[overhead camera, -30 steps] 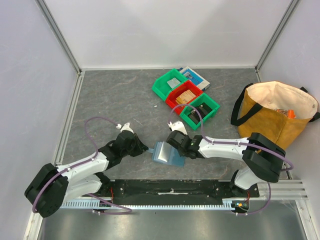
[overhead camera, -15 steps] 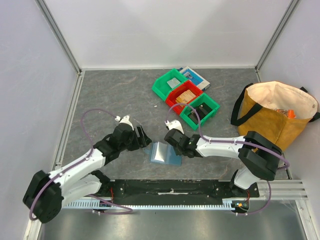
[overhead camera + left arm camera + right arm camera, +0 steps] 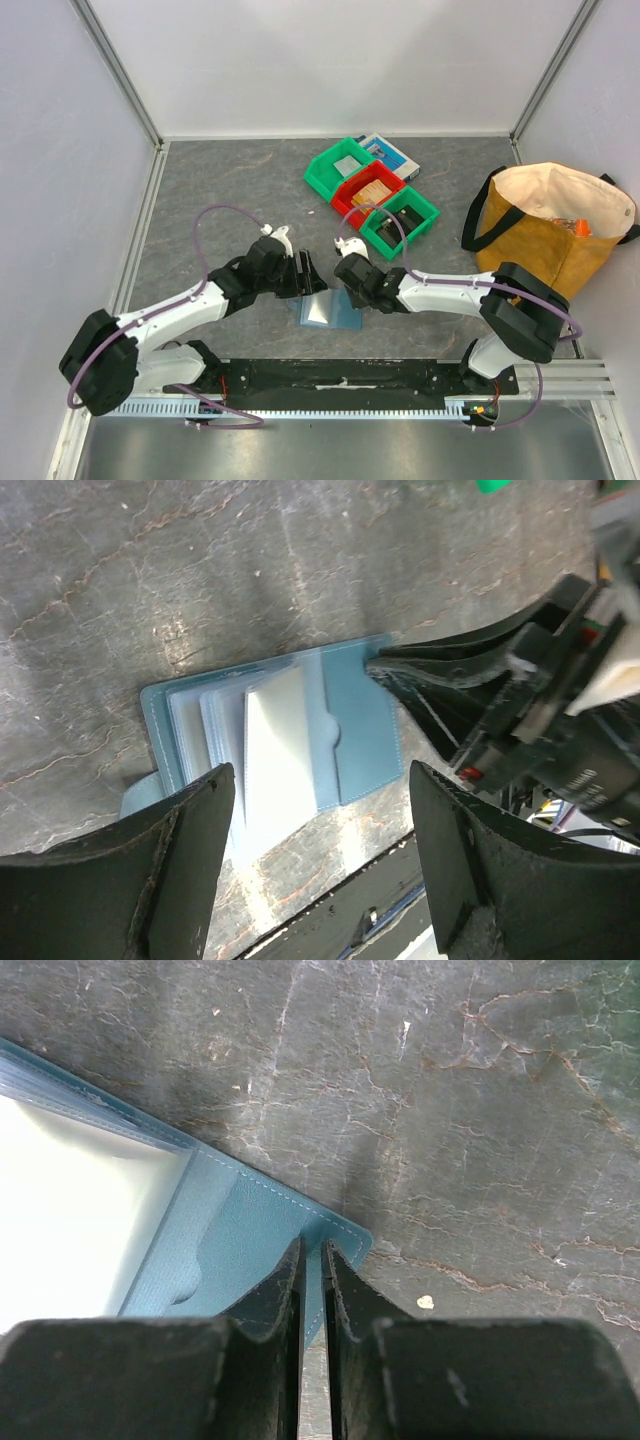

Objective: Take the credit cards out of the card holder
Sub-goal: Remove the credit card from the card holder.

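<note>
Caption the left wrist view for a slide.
Open left claw hovers over the card holder, a pale credit card in its sleeve; right claw pinches the holder's edge.

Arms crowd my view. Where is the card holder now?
The card holder lies open at front centre of the top view, beside the left gripper, its corner pinched by the right gripper.

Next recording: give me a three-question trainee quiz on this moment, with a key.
1. True or false: the left tool is shut on a card.
2. Which tool pinches the holder at its corner? A. left B. right
3. Fill in: the cards lie ___ the holder.
Key: 1 false, it is open above the holder; 2 B, the right tool; 3 inside.
</note>
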### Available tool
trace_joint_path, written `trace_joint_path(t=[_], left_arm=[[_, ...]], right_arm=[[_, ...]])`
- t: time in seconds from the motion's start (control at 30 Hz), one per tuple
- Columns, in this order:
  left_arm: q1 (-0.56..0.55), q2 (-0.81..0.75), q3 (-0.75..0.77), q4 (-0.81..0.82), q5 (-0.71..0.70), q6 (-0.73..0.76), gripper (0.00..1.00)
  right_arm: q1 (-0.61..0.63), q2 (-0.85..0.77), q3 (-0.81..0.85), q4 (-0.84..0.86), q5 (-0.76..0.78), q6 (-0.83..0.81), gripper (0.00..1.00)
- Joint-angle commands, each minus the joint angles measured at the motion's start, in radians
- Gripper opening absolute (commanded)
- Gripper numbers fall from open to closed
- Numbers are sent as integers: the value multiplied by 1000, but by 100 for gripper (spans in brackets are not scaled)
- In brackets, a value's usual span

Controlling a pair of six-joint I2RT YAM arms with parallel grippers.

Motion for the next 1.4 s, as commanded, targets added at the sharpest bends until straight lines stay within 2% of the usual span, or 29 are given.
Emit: trace_joint_path(t=[0.0, 0.23, 0.57, 0.8, 1.03, 1.17, 1.37], left_arm=[[-3, 59, -14, 99, 35, 15, 75], [-10, 128, -28, 147, 46, 6, 63], [-30, 176, -24, 158, 37, -1, 60], [-64, 210, -7, 224, 98, -31, 60], [-124, 245, 25, 300, 137, -79, 59], [-154, 274, 47, 331, 144, -97, 58], [-185, 343, 73, 354, 149, -103, 58]], right_arm=[[-17, -10, -40, 26, -42, 17, 15], [-26, -11, -52, 47, -57, 20, 14], [-34, -31, -67, 61, -64, 23, 12], [-38, -67, -90, 99, -77, 31, 11], [-69, -172, -167, 191, -93, 75, 14], [-99, -293, -242, 286, -108, 101, 14], [-149, -430, -336, 368, -130, 138, 20]])
